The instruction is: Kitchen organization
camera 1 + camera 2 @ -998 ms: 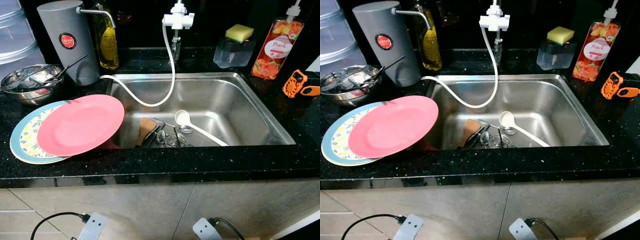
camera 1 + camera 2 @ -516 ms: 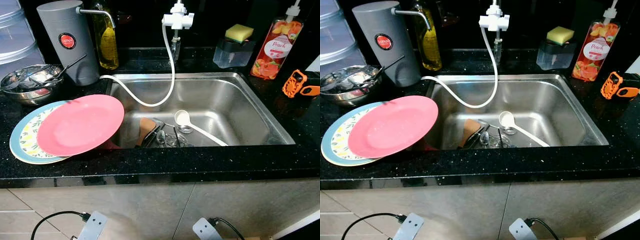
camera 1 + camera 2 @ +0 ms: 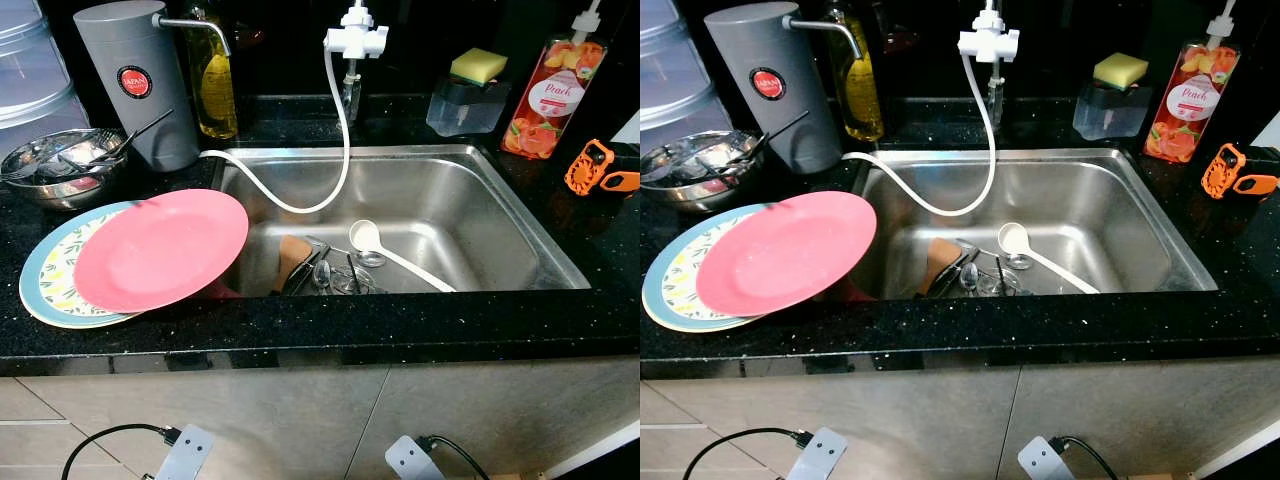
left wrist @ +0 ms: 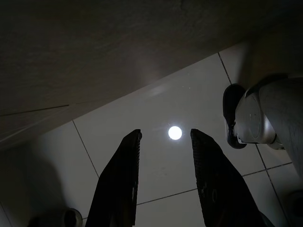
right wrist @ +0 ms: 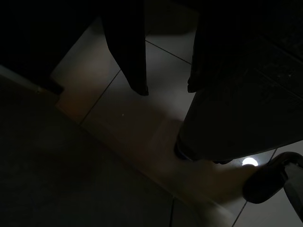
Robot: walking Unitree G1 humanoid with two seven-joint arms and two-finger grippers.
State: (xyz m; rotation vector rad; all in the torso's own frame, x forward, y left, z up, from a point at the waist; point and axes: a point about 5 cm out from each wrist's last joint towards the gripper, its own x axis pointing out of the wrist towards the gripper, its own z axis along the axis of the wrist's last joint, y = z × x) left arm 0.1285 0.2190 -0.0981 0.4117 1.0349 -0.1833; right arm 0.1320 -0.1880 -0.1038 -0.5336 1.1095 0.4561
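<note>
A pink plate (image 3: 160, 248) lies on a patterned blue-rimmed plate (image 3: 48, 282) on the black counter, left of the steel sink (image 3: 460, 200). The pink plate overhangs the sink's left rim. In the sink lie a white ladle (image 3: 385, 252), a brown-handled utensil (image 3: 292, 255) and several pieces of metal cutlery (image 3: 335, 275). A steel bowl (image 3: 60, 166) holding cutlery stands behind the plates. My left gripper (image 4: 164, 135) hangs open over the tiled floor. My right gripper (image 5: 166, 89) hangs open in the shade, also over floor tiles.
A grey water dispenser (image 3: 135, 80) and an oil bottle (image 3: 212, 85) stand at the back left. A white hose (image 3: 335, 140) runs from the tap over the sink to the dispenser. A sponge holder (image 3: 468, 95), a peach soap bottle (image 3: 548, 95) and an orange tool (image 3: 598, 168) are at the right.
</note>
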